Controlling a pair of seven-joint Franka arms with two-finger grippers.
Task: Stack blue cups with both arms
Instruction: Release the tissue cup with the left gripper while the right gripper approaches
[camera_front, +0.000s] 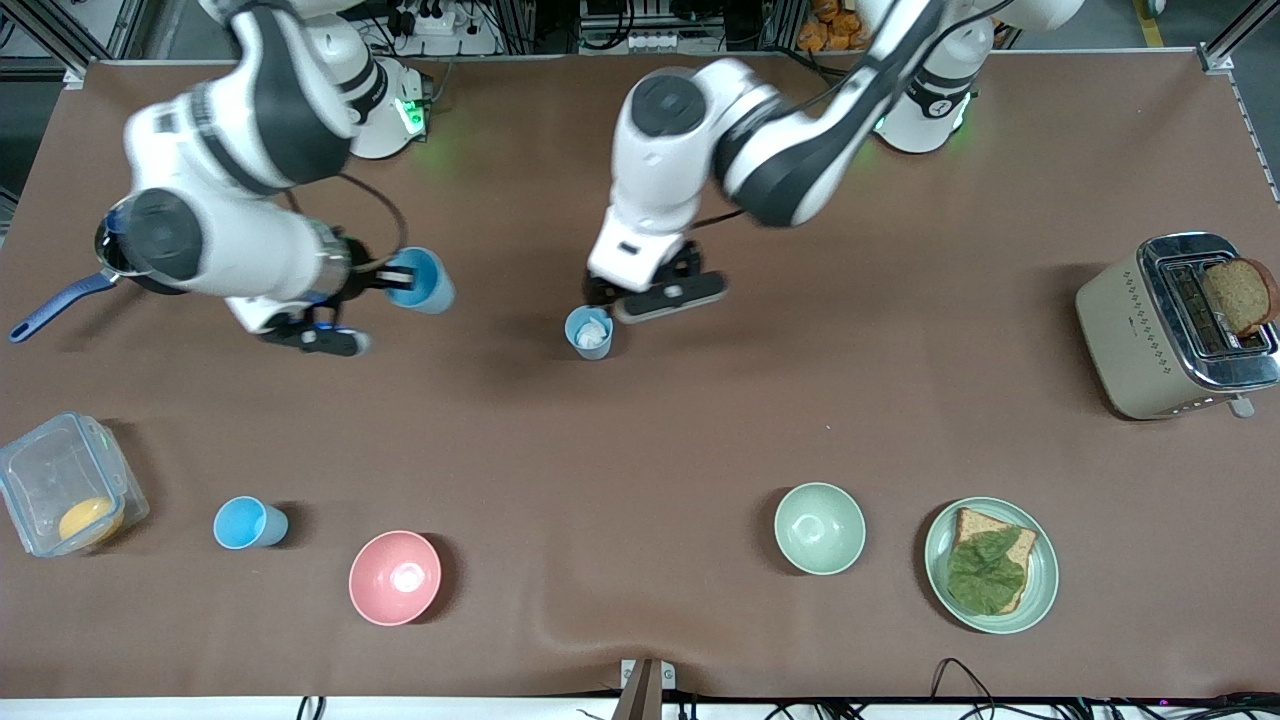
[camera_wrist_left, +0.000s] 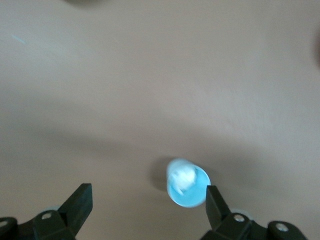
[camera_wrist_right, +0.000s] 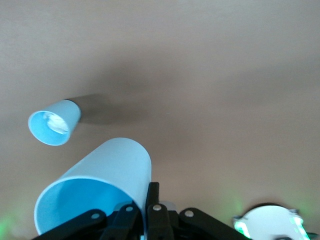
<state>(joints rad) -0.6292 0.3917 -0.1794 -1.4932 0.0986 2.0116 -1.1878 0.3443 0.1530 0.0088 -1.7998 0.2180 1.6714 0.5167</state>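
1. Reaching in from the right arm's end of the table, the right gripper (camera_front: 385, 280) is clamped on the rim of a bright blue cup (camera_front: 422, 281), one finger inside the wall and one outside, carrying it up in the air over bare tabletop. Only the rim is pinched, so the cup could easily swing or slip on the way

2. The left gripper (camera_front: 655, 290) hangs spread wide with nothing in it, right above the paler cup (camera_front: 589, 332), which stands upright mid-table. In the left wrist view that cup (camera_wrist_left: 187, 183) sits close to one finger (camera_wrist_left: 216, 202) instead of centred, so coming down like that could clip the rim and knock it over

3. That paler cup looks like it has something whitish inside, hard to tell what. If it's a wad of something, the carried cup probably won't nest properly

4. A third blue cup (camera_front: 247, 523) stands near the front camera, between a clear container (camera_front: 62, 497) and a pink bowl (camera_front: 394, 577), nobody near it

5. If both arms meet over the middle cup, they could bump
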